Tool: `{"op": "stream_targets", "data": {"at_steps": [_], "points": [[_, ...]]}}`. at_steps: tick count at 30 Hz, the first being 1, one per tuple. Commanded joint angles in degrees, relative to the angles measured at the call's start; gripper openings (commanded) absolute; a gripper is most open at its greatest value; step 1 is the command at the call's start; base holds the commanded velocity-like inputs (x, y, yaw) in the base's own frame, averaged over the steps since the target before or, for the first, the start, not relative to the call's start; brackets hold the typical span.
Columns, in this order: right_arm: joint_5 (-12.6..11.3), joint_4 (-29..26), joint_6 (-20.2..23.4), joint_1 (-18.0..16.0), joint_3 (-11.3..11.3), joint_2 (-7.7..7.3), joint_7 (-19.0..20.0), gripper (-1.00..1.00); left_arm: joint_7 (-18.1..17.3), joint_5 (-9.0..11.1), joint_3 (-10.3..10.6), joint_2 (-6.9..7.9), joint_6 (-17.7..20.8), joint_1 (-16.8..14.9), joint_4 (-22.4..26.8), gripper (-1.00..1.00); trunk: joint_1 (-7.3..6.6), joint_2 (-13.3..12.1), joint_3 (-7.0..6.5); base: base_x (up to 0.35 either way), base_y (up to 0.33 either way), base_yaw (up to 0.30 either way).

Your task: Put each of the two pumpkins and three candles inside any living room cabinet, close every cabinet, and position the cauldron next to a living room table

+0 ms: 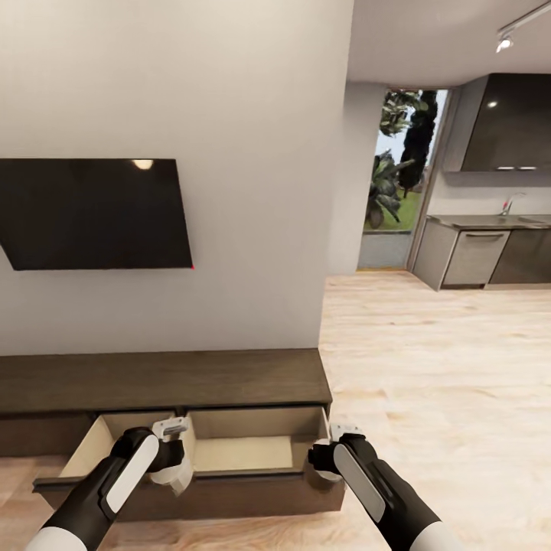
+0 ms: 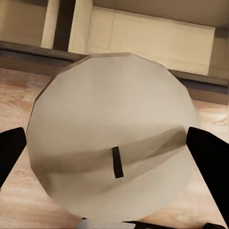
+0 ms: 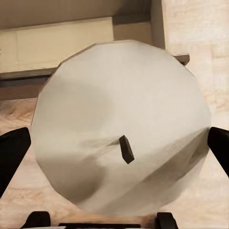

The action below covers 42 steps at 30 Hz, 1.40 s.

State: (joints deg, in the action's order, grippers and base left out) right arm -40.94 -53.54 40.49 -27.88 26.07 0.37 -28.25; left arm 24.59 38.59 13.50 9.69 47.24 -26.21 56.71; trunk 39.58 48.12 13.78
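Candles (image 2: pixel 112 148) (image 3: pixel 121 143) hide both fingers' tips, apparently gripped.

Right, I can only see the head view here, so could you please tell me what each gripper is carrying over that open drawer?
Observer: The left gripper is shut on a candle, cream with a short dark wick; the left wrist view shows it large between the black fingers.
Operator: Thank you, and the right one?
Observer: The right gripper holds a second candle, also wick up, seen in the right wrist view.
Operator: Is anything in the drawer beneath them?
Observer: Beyond the left candle, the left wrist view shows a bare pale beige floor in the drawer. The candles hide the rest of it.
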Motion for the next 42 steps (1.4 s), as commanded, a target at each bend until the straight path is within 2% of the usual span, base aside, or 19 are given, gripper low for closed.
{"op": "stream_targets", "data": {"at_steps": [1, 9, 11, 14, 17, 23, 32, 42], "points": [[-0.5, -0.1, 0.0, -0.1, 0.1, -0.02, -0.6, -1.0, 0.6, 0.5, 0.2, 0.07, 0.0, -0.1, 0.1, -1.0, 0.04, 0.1, 0.08, 0.295, 0.081, 0.0], [-0.5, -0.2, -0.1, -0.1, 0.4, 0.36, -0.2, -1.0, 0.5, 0.5, 0.3, -0.41, 0.0, -0.1, 0.2, -1.0, 0.04, 0.1, 0.08, 0.297, 0.085, 0.0], [-0.2, -0.1, -0.1, -0.1, 0.5, 1.84, -0.3, -1.0, 0.6, 0.2, 0.5, -1.72, 0.0, -0.2, 0.4, -1.0, 0.04, 0.1, 0.08, 0.31, 0.086, 0.0], [0.1, 0.3, 0.0, -1.0, 0.5, 5.46, -0.5, -1.0, 0.7, -0.1, 0.5, -3.27, 0.0, -1.8, 0.0, -1.0, 0.04, 0.1, 0.08, 0.316, 0.093, 0.0], [0.0, 0.7, 0.1, -3.7, 0.7, 6.98, -0.8, -1.0, 0.7, -0.3, 0.6, -3.94, 0.0, -3.3, 0.2, -1.0, 0.04, 0.1, 0.08, 0.305, 0.099, 0.0], [-0.4, 1.0, 2.2, -6.5, 0.7, 7.47, -1.3, -1.0, 0.9, -0.2, 0.6, -4.19, -0.1, -4.2, 0.4, -1.0, 0.04, 0.1, 0.08, 0.081, 0.019, 0.0], [-0.6, 3.3, 2.6, -6.7, 0.7, 7.47, -4.7, -1.0, 1.0, -0.4, 0.7, -4.71, -0.2, -4.2, -0.5, -1.0, 0.04, 0.1, 0.08, 0.132, 0.0, 0.0], [-0.6, 4.0, 2.7, -6.7, 0.7, 7.45, -4.9, -1.0, 1.1, -0.6, 0.8, -5.08, -0.5, -4.2, -2.2, -1.0, 0.04, 0.1, 0.08, 0.12, 0.0, 0.0]]}}
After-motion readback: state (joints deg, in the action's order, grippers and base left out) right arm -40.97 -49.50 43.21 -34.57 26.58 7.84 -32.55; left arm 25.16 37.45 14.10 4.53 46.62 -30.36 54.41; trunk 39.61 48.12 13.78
